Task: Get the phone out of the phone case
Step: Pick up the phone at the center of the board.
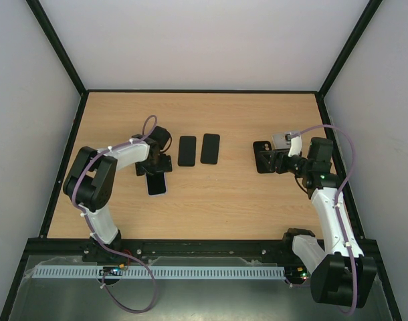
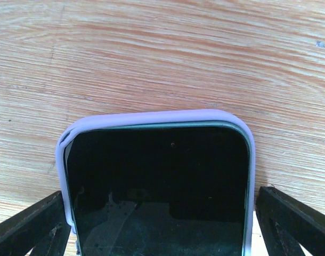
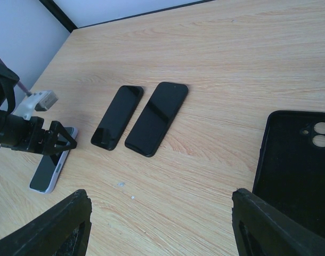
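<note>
The phone lies screen up inside the pale lavender phone case, flat on the wooden table. At the upper left corner the case's rim stands slightly off the phone. My left gripper is open and straddles the cased phone, with one black finger outside each long edge. In the top view the left gripper sits over the far end of the phone case. The right gripper is open over bare wood with nothing between its fingers. In the top view the right gripper is at the right.
Two plain black phones lie side by side mid-table, also the two black phones in the right wrist view. A black slab with two round lens openings lies just beside the right gripper's right finger. Black frame rails border the table.
</note>
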Robot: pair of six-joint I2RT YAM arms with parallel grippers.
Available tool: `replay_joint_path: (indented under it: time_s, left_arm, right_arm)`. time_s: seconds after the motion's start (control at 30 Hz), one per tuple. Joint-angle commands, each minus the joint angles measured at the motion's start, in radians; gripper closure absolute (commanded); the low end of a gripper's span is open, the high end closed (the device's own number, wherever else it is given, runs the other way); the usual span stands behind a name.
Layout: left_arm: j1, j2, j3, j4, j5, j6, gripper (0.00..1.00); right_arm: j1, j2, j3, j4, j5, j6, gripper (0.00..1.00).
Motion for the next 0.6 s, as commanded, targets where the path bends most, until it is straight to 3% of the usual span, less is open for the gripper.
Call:
replay_joint_path:
  time_s: [0.0,0.57]
  left_arm:
    - [0.003,0.033,-0.027,-0.002,0.035,0.000,0.07]
    - [0.005,0.062,-0.037,-0.004,0.035,0.042,0.10]
  right_arm:
    - [-0.001,-0.016,0.001,0.002,0.006,-0.011,0.30]
    - [-0.001,-0.018,0.000,0.004,0.009,-0.008,0.30]
